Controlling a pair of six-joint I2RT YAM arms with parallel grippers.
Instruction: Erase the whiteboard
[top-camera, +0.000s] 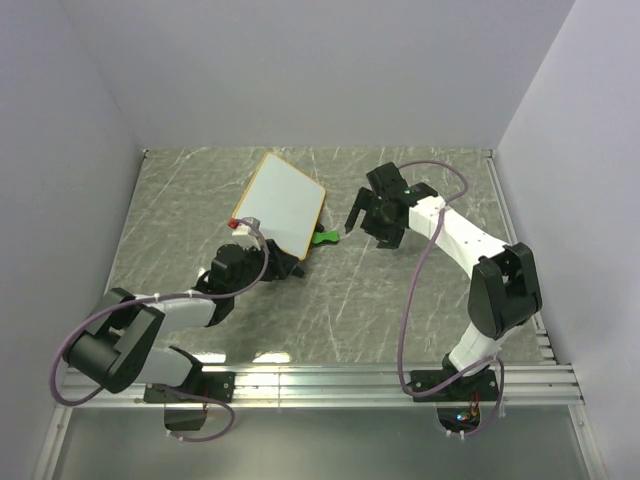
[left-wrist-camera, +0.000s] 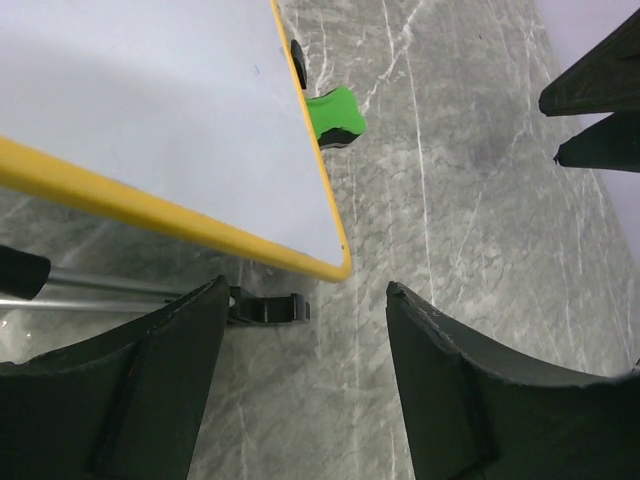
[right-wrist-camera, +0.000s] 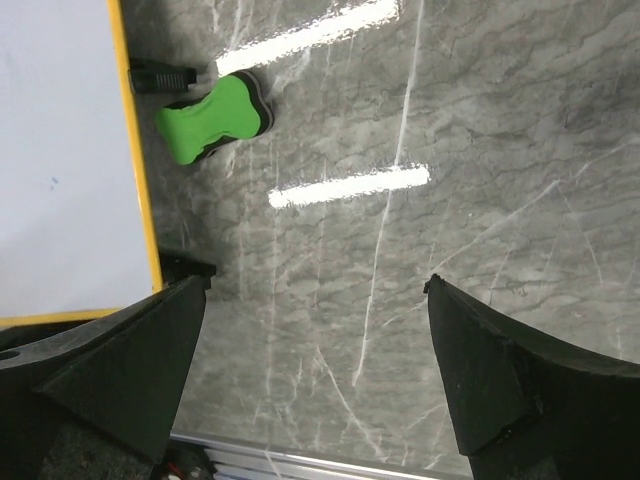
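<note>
The whiteboard (top-camera: 283, 202), white with a thin yellow frame, lies on the marble table left of centre; it looks blank. It also shows in the left wrist view (left-wrist-camera: 150, 110) and the right wrist view (right-wrist-camera: 60, 160). A small green eraser (top-camera: 324, 237) lies on the table just off the board's right edge, also seen in the left wrist view (left-wrist-camera: 333, 115) and the right wrist view (right-wrist-camera: 212, 117). My left gripper (left-wrist-camera: 305, 300) is open and empty just short of the board's near corner. My right gripper (right-wrist-camera: 315, 300) is open and empty above the table, right of the eraser.
Black board feet show by the near corner (left-wrist-camera: 265, 308) and by the eraser (right-wrist-camera: 160, 77). Grey walls enclose the table; an aluminium rail (top-camera: 330, 380) runs along the near edge.
</note>
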